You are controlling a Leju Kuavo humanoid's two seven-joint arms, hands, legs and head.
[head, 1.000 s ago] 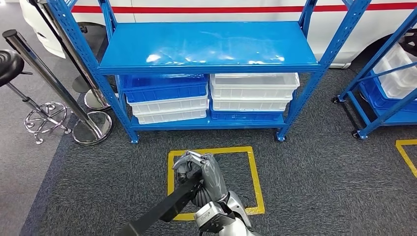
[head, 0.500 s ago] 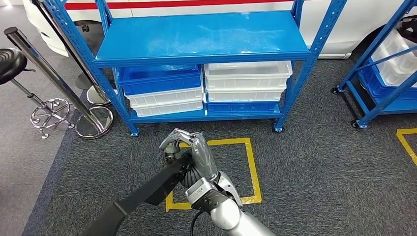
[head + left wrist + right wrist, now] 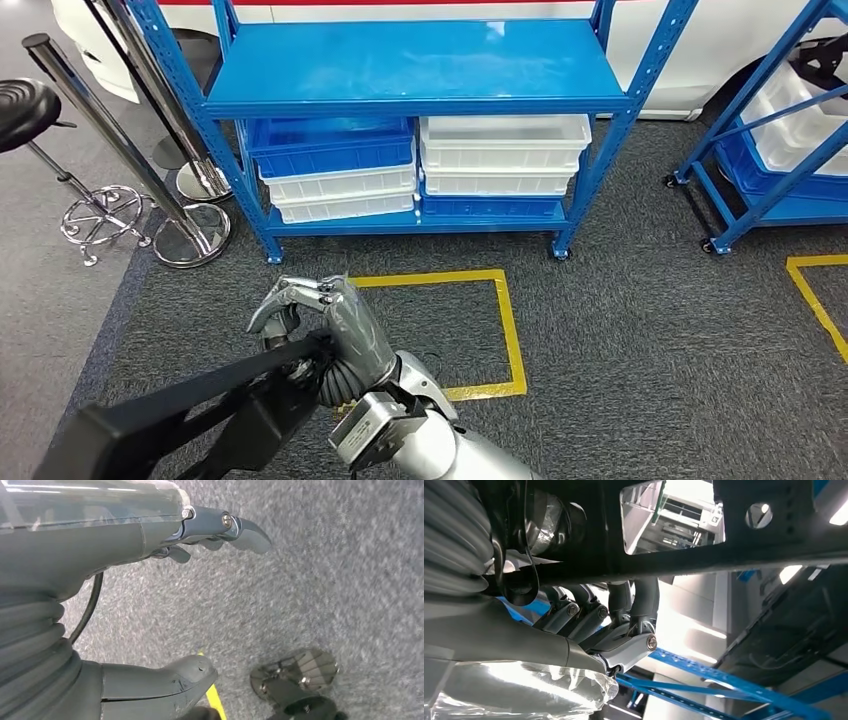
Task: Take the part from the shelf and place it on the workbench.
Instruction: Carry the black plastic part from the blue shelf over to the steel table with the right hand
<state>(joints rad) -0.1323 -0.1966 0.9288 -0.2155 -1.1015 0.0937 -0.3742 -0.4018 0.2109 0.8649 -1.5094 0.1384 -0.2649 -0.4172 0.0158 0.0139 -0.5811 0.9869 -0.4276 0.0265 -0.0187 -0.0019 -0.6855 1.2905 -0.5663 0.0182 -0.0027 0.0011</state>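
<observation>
Grey carpet runs under everything here, with a yellow floor square (image 3: 495,330) taped in front of a blue shelf (image 3: 410,65) whose top deck is bare. I count six bins on its lower level: one blue bin (image 3: 330,150) over two white ones on the left, and two white bins (image 3: 500,150) over a blue one on the right. A second blue rack (image 3: 770,130) stands off to the right, two chrome posts (image 3: 100,120) and a black stool (image 3: 25,105) to the left.

My right hand (image 3: 320,325) has its fingers curled around the part (image 3: 190,415), a single long black bracket with cut-out holes, visible from the right wrist camera too. So the part is off the shelf and in my grip. Its long axis runs from the hand down toward the lower left of the head view, across my body, and the free end hangs well out from the grip.

My left hand (image 3: 150,580) hangs over the carpet holding nothing, fingers apart.

I see no workbench, so I judge the next move is a turn away from the shelf, and that overhanging end is what I'd keep clear of the posts.
</observation>
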